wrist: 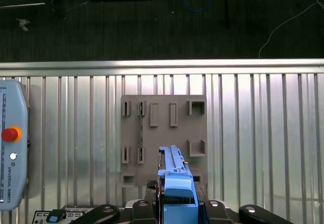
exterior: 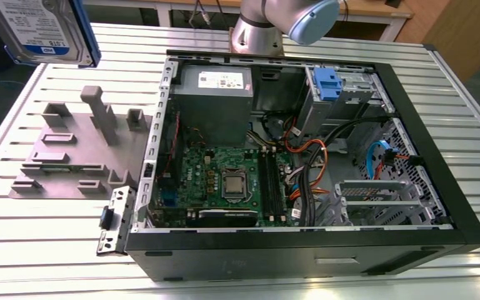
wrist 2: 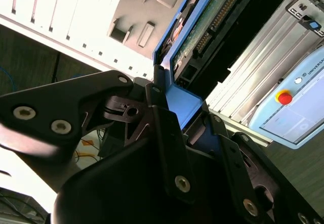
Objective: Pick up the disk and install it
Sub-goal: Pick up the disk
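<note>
The end effector [wrist 2: 185, 103] is clamped on the disk [wrist 2: 212, 16]. In the second wrist view its two dark fingers [wrist 2: 164, 133] press either side of the blue carrier frame at one end of the drive. Gripping the plastic frame there, rather than the metal body, looks deliberate: the circuit board and the connector row are untouched and stand free of the fingers.

The disk [exterior: 44, 28] hangs in the air above the grey fixture [exterior: 73, 156], touching nothing but the end effector. In the first wrist view the disk [wrist: 174, 176] shows edge-on, with the fixture [wrist: 152, 133] directly beneath it. That suggests it hangs upright over the slots and posts that would keep a drive standing for an easy grasp. Judged from this, the pick-up is done and the install is not.

The fixture lies flat on the slatted metal surface [exterior: 57, 244]. Just beside it, on the exterior view's right, sits the open case [exterior: 307, 250], lid off and facing up so its inside can be reached from above. On the case's side away from the fixture, a small blue bracket [exterior: 329, 84] sits in the drive cage. The arm [exterior: 277, 22] rises from the surface beyond the case. A pendant [wrist: 11, 153] with a red button lies on the surface, well apart from the fixture.
</note>
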`<state>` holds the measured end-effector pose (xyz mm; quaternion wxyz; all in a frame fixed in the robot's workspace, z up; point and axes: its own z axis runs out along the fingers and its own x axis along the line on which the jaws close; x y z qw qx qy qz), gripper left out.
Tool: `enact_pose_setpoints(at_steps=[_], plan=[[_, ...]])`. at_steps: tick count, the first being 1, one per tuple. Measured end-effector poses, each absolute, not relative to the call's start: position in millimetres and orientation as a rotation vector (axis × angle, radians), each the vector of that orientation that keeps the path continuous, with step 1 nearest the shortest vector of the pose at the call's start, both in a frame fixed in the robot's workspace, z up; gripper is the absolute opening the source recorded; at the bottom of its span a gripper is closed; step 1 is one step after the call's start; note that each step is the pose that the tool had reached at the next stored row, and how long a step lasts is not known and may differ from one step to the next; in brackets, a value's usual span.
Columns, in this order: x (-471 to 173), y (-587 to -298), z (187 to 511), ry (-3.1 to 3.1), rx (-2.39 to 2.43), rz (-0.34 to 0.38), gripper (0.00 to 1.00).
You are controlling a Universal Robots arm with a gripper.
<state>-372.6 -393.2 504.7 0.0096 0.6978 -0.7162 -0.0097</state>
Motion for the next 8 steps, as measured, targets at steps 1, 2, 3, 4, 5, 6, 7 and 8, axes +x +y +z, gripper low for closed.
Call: enact_pose_setpoints(at_steps=[1, 2, 3, 4, 5, 6, 7, 8], plan=[[-372.3, -393.2, 504.7, -2.236, 2.179, -0.03, 0.36], [-372.1, -393.2, 504.7, -2.236, 2.179, -0.03, 0.36], [-371.9, -393.1, 504.7, -2.236, 2.179, -0.03, 0.36], [-371.7, -393.1, 504.8, -2.236, 2.179, -0.03, 0.36], [-371.5, -393.1, 504.7, -2.236, 2.179, -0.03, 0.36], [-371.2, -393.2, 504.7, -2.236, 2.179, -0.03, 0.36], [-371.0, -393.2, 504.7, -2.236, 2.179, -0.03, 0.36], [-371.0, -393.2, 504.7, -2.236, 2.179, -0.03, 0.36]])
